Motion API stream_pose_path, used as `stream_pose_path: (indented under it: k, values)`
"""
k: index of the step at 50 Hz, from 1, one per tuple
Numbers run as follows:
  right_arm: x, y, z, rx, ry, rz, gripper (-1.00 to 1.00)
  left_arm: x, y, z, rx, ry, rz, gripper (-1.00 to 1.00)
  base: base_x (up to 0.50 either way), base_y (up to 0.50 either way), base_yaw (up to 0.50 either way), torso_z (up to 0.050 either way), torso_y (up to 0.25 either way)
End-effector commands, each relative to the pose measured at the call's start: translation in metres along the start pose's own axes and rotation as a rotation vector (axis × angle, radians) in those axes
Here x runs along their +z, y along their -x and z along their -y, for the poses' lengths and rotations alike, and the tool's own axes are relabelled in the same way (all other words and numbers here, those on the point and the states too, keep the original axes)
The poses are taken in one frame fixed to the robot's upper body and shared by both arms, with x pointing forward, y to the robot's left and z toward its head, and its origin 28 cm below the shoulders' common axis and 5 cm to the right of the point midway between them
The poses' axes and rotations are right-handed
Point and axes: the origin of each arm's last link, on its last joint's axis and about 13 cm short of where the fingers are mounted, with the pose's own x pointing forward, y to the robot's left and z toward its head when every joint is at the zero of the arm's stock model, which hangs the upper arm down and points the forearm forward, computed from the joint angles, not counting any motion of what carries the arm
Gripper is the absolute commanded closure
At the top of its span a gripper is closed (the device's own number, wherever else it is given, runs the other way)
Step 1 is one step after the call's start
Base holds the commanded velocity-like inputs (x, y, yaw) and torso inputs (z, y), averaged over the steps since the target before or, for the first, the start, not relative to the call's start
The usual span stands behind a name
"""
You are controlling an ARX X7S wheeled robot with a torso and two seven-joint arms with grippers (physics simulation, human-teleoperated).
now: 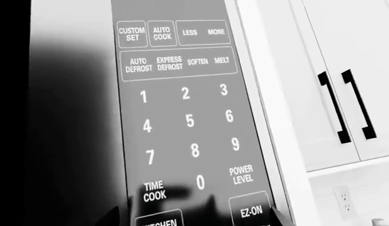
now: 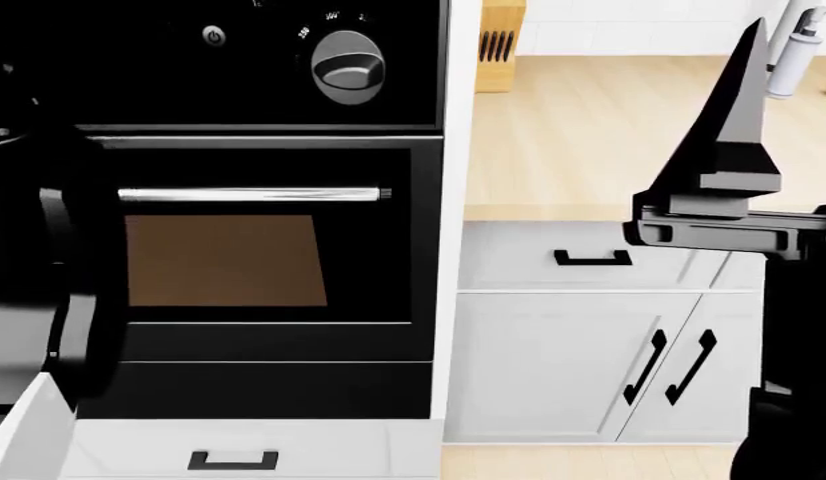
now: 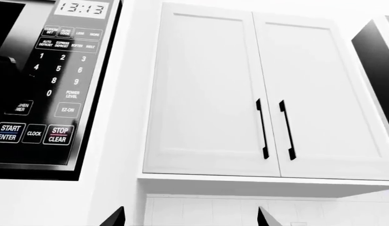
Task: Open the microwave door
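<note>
The microwave [image 3: 31, 89] is showing at the left edge of the right wrist view, mounted high beside the wall cupboards [image 3: 263, 89], with its keypad [image 1: 188, 117] filling the middle of the left wrist view. The dark door glass [image 1: 68, 117] is lying just to the left of that keypad in the picture. The head view is looking down and is not catching the microwave at all; it is taking in the oven [image 2: 253, 260] at the left, the bench [image 2: 587, 140] at upper right, and the right arm [image 2: 733, 180] rising at the right edge.

The left hand [image 1: 201, 207] is hanging close in front of the lower keypad, and only dark finger shapes are showing at the bottom of that frame, so I cannot tell how wide it is spread or whether it is gripping anything. The right hand [image 3: 191, 219] is standing open with nothing in it, two fingertips [image 3: 116, 217] peeking up at the bottom of its picture, well apart from the microwave.

The door is probably going to behave as a stiff, light, hinged panel with a slick glossy face, so pressing flat on it would likely slip. No handle is visible here. The likeliest purchase is the door's edge next to the keypad, hooked and swung outward.
</note>
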Motion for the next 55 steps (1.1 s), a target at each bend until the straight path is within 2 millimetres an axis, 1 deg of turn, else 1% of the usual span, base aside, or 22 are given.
stream_pose_path:
  k: [1, 14, 21, 29, 39, 44, 48, 51, 55]
  values:
    - [0.000, 0.000, -0.001, 0.004, 0.001, -0.001, -1.00, -0.005, 0.015, -0.012, 0.056, 0.048, 0.029, -1.00, 0.00, 0.00, 0.00, 0.000, 0.000]
    - [0.001, -0.002, -0.002, 0.009, 0.000, 0.002, -1.00, -0.003, 0.040, -0.013, 0.064, 0.106, 0.068, -1.00, 0.00, 0.00, 0.00, 0.000, 0.000]
    - [-0.001, -0.002, -0.001, 0.006, -0.003, 0.000, -1.00, 0.004, 0.058, -0.006, 0.040, 0.117, 0.106, -1.00, 0.00, 0.00, 0.00, 0.000, 0.000]
    - [-0.003, -0.001, 0.001, 0.000, -0.004, -0.004, -1.00, 0.005, 0.076, 0.002, 0.014, 0.133, 0.132, -1.00, 0.00, 0.00, 0.00, 0.000, 0.000]
    - [-0.003, 0.000, 0.001, -0.001, -0.004, -0.002, -1.00, 0.020, 0.099, 0.019, -0.061, 0.130, 0.191, -1.00, 0.00, 0.00, 0.00, 0.000, 0.000]
    - [-0.002, 0.000, 0.001, -0.003, -0.003, -0.001, -1.00, 0.023, 0.103, 0.028, -0.094, 0.126, 0.202, -1.00, 0.00, 0.00, 0.00, 0.000, 0.000]
    - [-0.002, 0.000, 0.002, -0.005, -0.004, 0.000, -1.00, 0.020, 0.101, 0.036, -0.122, 0.133, 0.198, -1.00, 0.00, 0.00, 0.00, 0.000, 0.000]
    - [-0.001, 0.001, 0.003, -0.006, -0.003, 0.001, -1.00, 0.017, 0.096, 0.044, -0.135, 0.154, 0.190, -1.00, 0.00, 0.00, 0.00, 0.000, 0.000]
    - [0.001, 0.001, 0.004, -0.008, 0.000, 0.003, -1.00, 0.009, 0.084, 0.054, -0.136, 0.176, 0.173, -1.00, 0.00, 0.00, 0.00, 0.000, 0.000]
